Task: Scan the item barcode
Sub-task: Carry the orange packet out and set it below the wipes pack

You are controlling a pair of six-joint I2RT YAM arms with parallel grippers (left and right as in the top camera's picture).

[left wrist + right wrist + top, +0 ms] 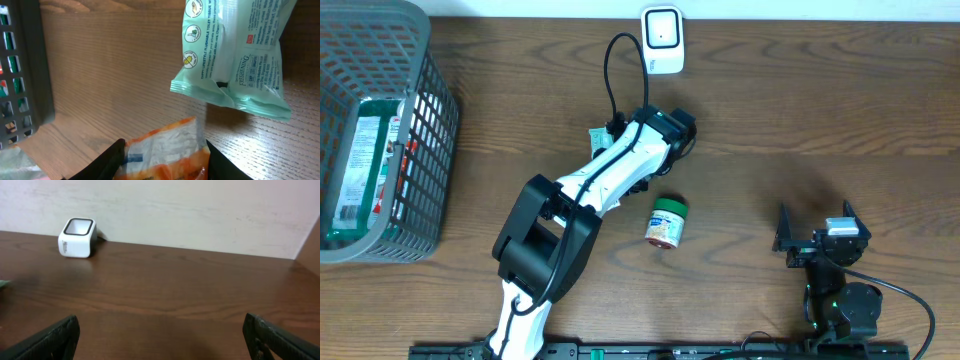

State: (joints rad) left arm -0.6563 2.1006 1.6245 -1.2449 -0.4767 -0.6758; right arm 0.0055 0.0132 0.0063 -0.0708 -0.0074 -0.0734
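Straddling an orange packet (160, 155) near the scanner (661, 38), the left claw (164, 145) may or may not pinch it; I cannot tell. The right claw (160, 319), farther from the scanner, stands spread wide.

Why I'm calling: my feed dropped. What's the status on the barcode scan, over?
Left gripper fingers straddling orange packet. Right gripper fingers open, empty. Scanner stands at the far edge. Green tissue pack lies just ahead of packet.
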